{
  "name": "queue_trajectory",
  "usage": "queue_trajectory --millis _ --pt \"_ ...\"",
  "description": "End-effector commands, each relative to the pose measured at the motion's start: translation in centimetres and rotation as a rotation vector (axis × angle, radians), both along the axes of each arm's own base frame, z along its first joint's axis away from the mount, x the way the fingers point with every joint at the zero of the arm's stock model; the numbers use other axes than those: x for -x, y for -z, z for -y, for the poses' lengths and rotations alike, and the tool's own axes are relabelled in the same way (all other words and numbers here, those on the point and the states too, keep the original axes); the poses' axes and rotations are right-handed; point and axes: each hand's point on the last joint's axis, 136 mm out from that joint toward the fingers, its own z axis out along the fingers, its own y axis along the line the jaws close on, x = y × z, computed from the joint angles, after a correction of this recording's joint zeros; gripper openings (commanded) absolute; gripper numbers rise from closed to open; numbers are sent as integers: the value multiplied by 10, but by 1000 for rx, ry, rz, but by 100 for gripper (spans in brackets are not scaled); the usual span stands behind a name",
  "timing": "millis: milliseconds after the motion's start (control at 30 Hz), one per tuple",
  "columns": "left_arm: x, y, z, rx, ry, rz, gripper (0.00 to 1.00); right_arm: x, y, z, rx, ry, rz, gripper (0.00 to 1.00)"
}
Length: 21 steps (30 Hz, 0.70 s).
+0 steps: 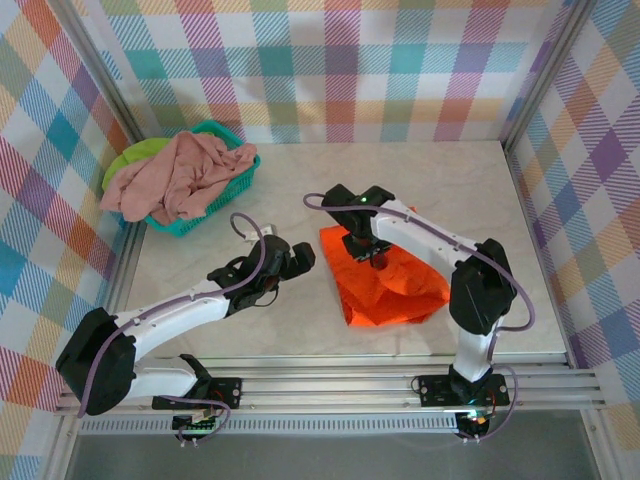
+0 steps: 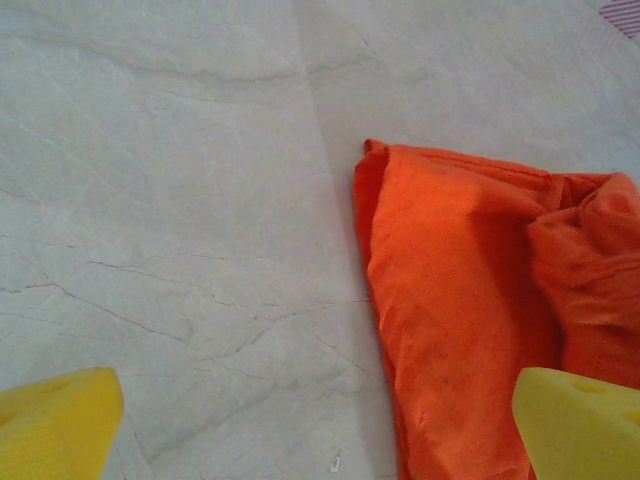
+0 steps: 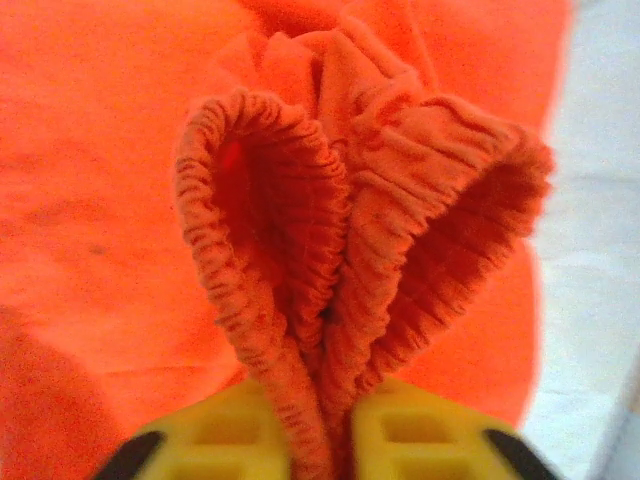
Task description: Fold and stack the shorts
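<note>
Your right gripper point(image 3: 335, 425), low over the table point(image 1: 450, 190), is clenched on the gathered elastic waistband point(image 3: 300, 250) of the orange shorts point(image 1: 385, 290). They lie half folded in front of the right arm, and you probably hold that edge to carry it across for a fold. Your left gripper point(image 2: 320, 425) hangs released just beside their left edge, grasping nothing, likely ready to pin the cloth. At far left, the teal basket point(image 1: 180, 226) holds the pink shorts point(image 1: 185, 175), heaped over its rim, with the green shorts point(image 1: 130, 158) underneath.
</note>
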Motion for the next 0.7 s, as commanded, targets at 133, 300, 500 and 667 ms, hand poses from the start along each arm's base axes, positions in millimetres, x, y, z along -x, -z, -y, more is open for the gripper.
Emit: queue_trajectory --millis 133,300,500,667 --pt "-4 -20 -10 58 -46 77 100 45 -51 -107 -978 -14 -348 73" --pt "-3 -38 -9 79 -10 125 100 25 -78 -88 -1184 51 -315 76" --pt "0 -49 -19 72 -21 160 100 10 -55 -85 -1133 131 -291 79" --pt "3 -61 -47 53 -95 196 100 3 -17 -89 -1102 208 -348 83"
